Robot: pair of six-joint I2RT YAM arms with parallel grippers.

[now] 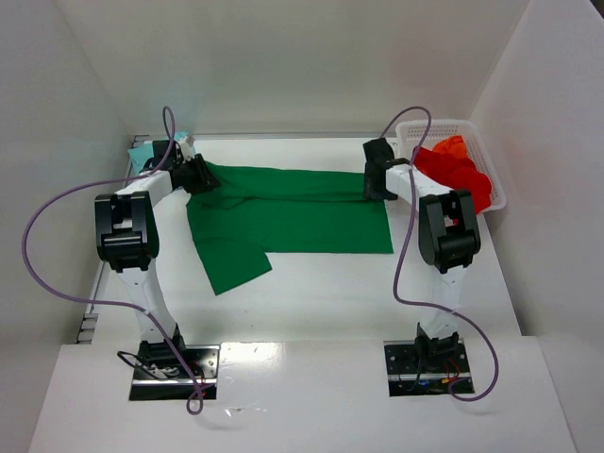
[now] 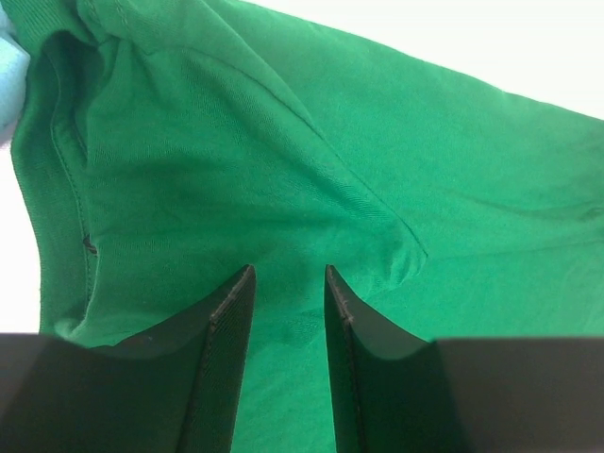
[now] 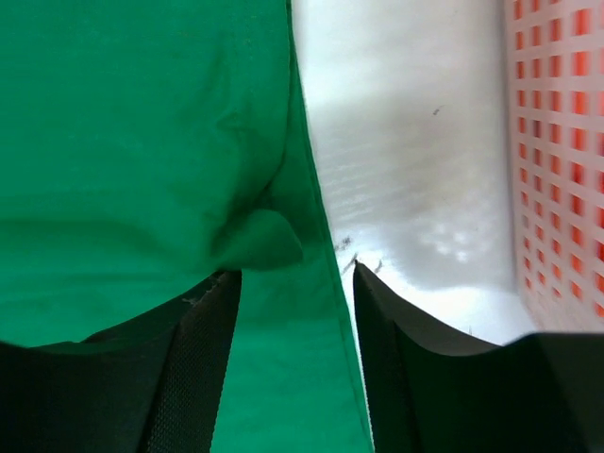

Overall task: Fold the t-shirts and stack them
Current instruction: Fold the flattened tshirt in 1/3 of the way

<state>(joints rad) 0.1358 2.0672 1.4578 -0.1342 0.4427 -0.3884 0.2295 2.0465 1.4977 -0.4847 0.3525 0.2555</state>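
Observation:
A dark green t-shirt (image 1: 293, 222) lies spread across the table's middle, with a fold along its far edge and one flap reaching toward the near left. My left gripper (image 1: 201, 176) sits at the shirt's far left corner, jaws open over the green cloth (image 2: 283, 170), nothing pinched between the fingertips (image 2: 288, 274). My right gripper (image 1: 377, 182) sits at the shirt's far right corner, open (image 3: 294, 274), straddling the shirt's hem (image 3: 316, 283). A pale teal shirt (image 1: 142, 153) lies behind the left gripper. Bright red shirts (image 1: 455, 168) fill the basket.
A white plastic mesh basket (image 1: 491, 175) stands at the far right, its wall showing in the right wrist view (image 3: 557, 142). White walls close in the back and both sides. Purple cables loop beside each arm.

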